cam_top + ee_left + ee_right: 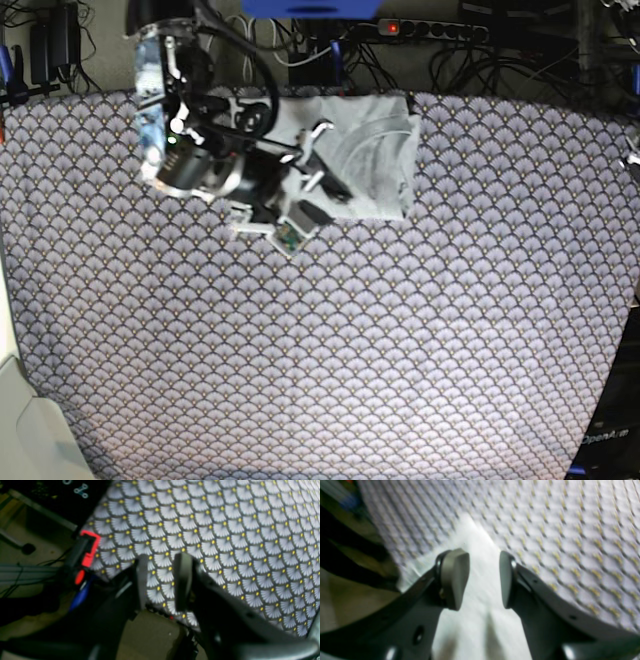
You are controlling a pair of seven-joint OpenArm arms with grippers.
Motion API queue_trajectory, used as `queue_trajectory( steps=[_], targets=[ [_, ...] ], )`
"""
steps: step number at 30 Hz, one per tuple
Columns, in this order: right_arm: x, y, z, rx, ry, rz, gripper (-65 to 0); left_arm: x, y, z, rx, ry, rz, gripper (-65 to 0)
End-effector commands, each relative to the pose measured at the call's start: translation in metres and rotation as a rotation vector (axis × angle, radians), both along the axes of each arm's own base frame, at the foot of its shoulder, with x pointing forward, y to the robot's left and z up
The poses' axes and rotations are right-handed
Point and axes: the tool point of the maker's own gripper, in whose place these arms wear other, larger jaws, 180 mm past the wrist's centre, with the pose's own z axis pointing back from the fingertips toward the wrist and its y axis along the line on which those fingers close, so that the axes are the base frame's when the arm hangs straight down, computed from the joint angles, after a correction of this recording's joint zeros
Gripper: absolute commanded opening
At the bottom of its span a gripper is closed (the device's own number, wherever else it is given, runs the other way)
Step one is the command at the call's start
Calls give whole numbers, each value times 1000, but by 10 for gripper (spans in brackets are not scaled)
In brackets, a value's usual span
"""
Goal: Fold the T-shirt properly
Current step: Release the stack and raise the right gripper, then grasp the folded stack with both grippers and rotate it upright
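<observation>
T-shirt (365, 165) folded into a compact grey rectangle, lying flat near the far edge of the table, roughly midway along that edge and slightly toward the base view's left. Curved seam lines visible on its upper face; no lettering discernible. In the right wrist view, shown as a pale, blurred strip (480, 585) running between the fingers and tapering to a point on the cloth beyond. Right gripper (318, 158) positioned over the middle of the shirt in the base view, jaws standing apart with a clear gap, nothing clamped between them; pads (455, 577) either side of the pale fabric, contact with it not determinable owing to blur. Right arm (200, 150) reaching in from the far left corner of the table. Left gripper (162, 580) seen only in its own wrist view, jaws likewise apart with patterned cloth visible through the gap, nothing held; located at a table edge, near a red and black clamp (87, 548) fixed to that edge. Scallop-patterned cloth (320, 340) with yellow dots covering the whole table surface, lying smooth. Cables and a power strip (440, 30) beyond the far edge.
</observation>
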Motion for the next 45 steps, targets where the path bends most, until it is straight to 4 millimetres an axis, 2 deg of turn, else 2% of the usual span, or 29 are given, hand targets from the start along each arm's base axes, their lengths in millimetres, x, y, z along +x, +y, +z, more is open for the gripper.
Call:
queue_trajectory(
  steps=[1,4,10,14,19,21,23,27,29,32,36,39,45],
  targets=[
    [-2,7,18,71,-42,7,-402,7,4,13,35,-30,-14,-473],
    [-15,4,15,66,-27,8,-455,7,-6,5,10,-28,-18,-473],
    [-31,-15,-6,-5,15,20,-643,13,-23,3,0,-36,-56,-473],
    [-35,-37,-17,-57,36,2,-650,11,-30,-4,-22,-30,-54,-473],
    [-30,-79,-26,-96,63,-124,-650,11,-36,-8,-44,-35,-51,-473],
    [-31,-94,-30,-118,72,-157,-650,14,-43,-11,-51,-28,-73,-473],
    [-31,-100,-32,-131,76,-162,-650,18,-53,-15,-61,-19,-104,-474],
    [-31,-109,-34,-160,72,-163,-650,27,-93,-21,-68,10,-232,-482],
    [-28,-118,-33,-178,65,-175,-650,31,-123,-29,-91,31,-318,-534],
    [-15,-141,-26,-196,37,-240,-650,30,-157,-44,-134,71,-405,-650],
    [-3,-184,-16,-226,5,-367,-650,6,-204,-67,-183,166,-539,-646],
    [5,-206,-8,-239,-19,-433,-650,-12,-236,-78,-162,230,-651,-646],
    [6,-219,-5,-245,-25,-475,-650,-39,-292,-101,-109,328,-857,-647]
  ],
)
